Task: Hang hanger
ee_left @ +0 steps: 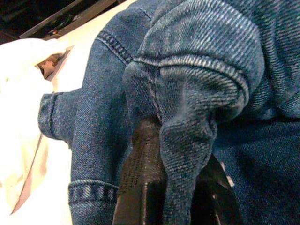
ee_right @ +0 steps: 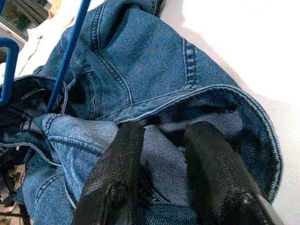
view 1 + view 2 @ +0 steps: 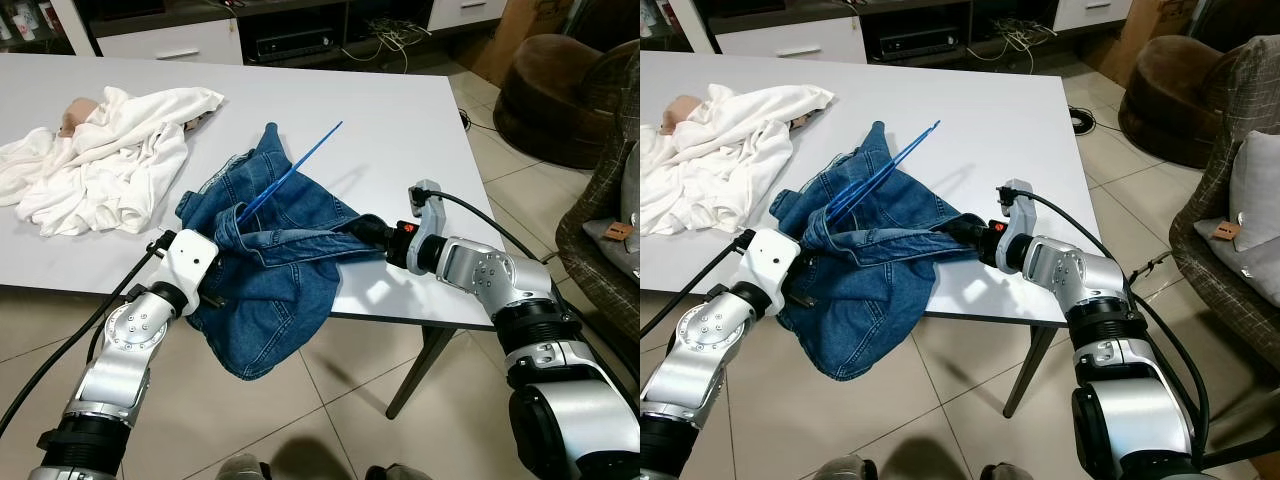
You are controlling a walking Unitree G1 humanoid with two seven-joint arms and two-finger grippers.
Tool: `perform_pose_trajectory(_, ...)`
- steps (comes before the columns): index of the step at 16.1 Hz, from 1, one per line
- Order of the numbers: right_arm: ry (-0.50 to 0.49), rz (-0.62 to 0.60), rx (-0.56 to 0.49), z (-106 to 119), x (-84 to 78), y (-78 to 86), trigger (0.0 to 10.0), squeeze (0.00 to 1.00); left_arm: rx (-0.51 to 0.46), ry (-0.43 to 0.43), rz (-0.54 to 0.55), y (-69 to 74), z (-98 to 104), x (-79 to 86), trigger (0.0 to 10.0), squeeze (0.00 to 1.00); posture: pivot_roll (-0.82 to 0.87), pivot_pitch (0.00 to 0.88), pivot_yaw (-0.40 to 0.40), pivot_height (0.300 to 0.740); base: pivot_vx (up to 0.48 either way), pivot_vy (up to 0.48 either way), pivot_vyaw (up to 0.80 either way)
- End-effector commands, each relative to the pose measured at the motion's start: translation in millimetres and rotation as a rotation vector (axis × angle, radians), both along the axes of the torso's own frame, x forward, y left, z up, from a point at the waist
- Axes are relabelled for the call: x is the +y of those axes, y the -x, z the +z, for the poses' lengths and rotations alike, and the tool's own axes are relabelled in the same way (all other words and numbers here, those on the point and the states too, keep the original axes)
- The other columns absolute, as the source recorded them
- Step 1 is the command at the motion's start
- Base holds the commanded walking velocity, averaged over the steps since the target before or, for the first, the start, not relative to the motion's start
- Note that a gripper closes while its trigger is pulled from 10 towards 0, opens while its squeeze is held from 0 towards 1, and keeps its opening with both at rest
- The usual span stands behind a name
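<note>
Denim jeans [image 3: 270, 260] around blue hanger [image 3: 290, 170], left hand gripping.

l gripper [image 1: 176, 187] pinched shut, r gripper [image 2: 164, 154] open, arms fwd.

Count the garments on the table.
2. A blue denim garment at the near edge, partly hanging off, held by left gripper. A white garment bunched at far left. More may be hidden.
</note>
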State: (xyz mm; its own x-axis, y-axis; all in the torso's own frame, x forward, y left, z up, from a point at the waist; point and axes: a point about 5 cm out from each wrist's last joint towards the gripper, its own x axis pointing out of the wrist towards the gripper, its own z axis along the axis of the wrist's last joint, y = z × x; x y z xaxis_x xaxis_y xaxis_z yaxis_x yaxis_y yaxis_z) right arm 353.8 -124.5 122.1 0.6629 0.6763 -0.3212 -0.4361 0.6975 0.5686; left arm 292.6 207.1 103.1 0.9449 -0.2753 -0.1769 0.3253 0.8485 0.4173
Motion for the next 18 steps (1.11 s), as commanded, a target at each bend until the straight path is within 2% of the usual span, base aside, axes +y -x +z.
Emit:
perform_pose_trajectory(1, 0.01, 0.002, 0.0, 0.9, -0.6, -0.1, 9.1, 0.0, 0.028, -0.008, -0.016, 0.9, -4.1, -1.8, 10.0, 0.0, 0.0, 0.049, -0.003, 0.74, 0.0, 0.0, 0.0)
perform_pose_trajectory(2, -0.006, 0.018, 0.001, 1.0, 0.8, 1.3, 0.0, 0.0, 0.027, -0.008, -0.018, 0.2, -3.3, -2.2, 10.0, 0.0, 0.0, 0.049, -0.003, 0.74, 0.0, 0.0, 0.0)
perform_pose_trajectory(6, -0.058, 0.073, 0.0, 3.1, 5.8, 6.6, 0.0, 0.0, 0.027, -0.009, -0.024, -0.9, -3.0, -3.5, 10.0, 0.0, -0.01, 0.047, 0.001, 0.74, 0.0, 0.0, 0.0)
perform_pose_trajectory(11, -0.117, 0.09, -0.001, 4.5, 4.1, 10.0, 0.0, 0.0, 0.023, -0.008, -0.023, -0.4, -2.3, -3.4, 10.0, 0.0, 0.0, 0.051, 0.0, 0.74, 0.0, 0.0, 0.0)
perform_pose_trajectory(18, -0.144, 0.051, -0.018, 8.0, 2.4, 6.9, 0.0, 0.0, 0.016, -0.008, -0.021, -1.2, -0.2, -2.7, 10.0, 0.0, 0.0, 0.051, 0.001, 0.74, 0.0, 0.0, 0.0)
